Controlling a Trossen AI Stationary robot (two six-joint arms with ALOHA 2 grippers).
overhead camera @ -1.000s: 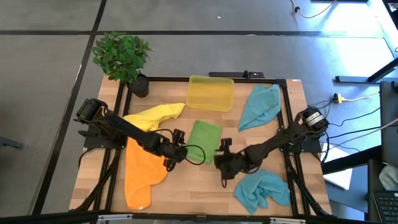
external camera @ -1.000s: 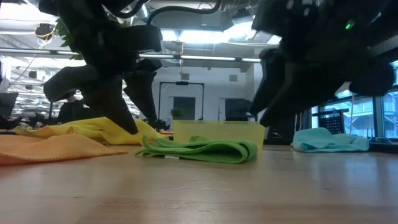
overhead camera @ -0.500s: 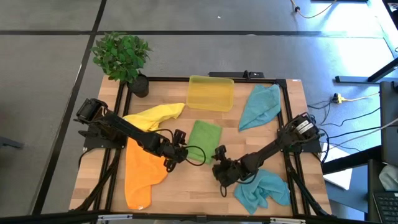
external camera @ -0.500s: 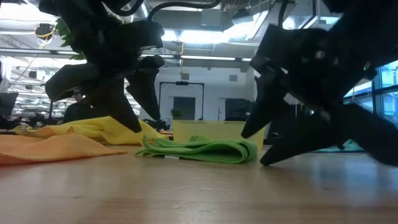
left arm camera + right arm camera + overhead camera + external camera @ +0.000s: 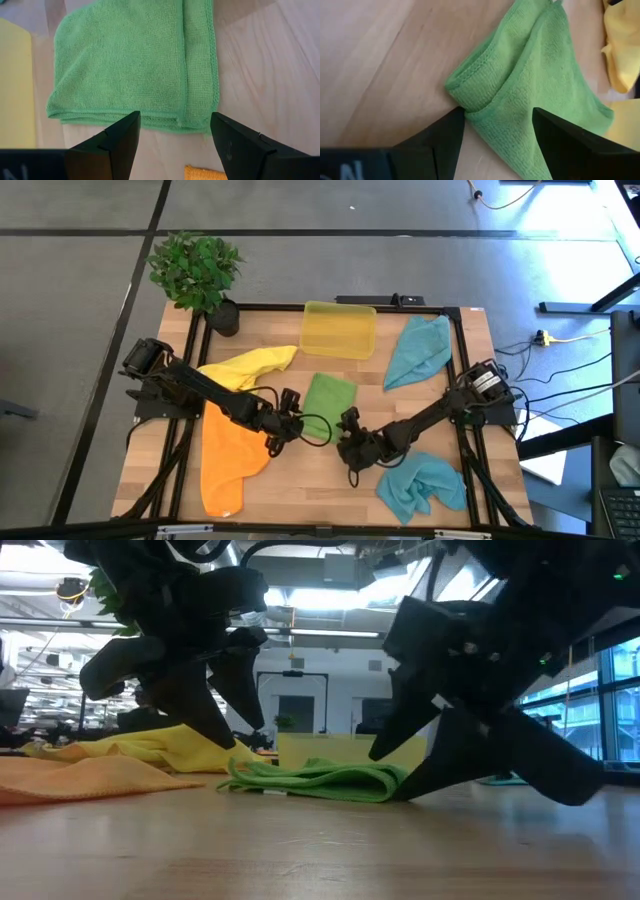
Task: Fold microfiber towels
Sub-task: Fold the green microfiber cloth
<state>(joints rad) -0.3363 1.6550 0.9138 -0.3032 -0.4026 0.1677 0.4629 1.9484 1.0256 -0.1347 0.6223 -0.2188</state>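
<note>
Two grippers: left gripper (image 5: 292, 423) and right gripper (image 5: 347, 442) both open, holding nothing, flanking green towel (image 5: 328, 406).
Advice: pinch near-edge corners together, lift evenly.

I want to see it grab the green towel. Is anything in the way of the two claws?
Nothing visible. The left gripper and right gripper are both open at the green towel, only bare table between.

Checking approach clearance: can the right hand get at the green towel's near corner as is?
Probably yes. The right hand is open, with the folded corner of the green towel right between its fingers in the right wrist view. Nothing sits between them; the left hand waits open at the towel's other corner.
</note>
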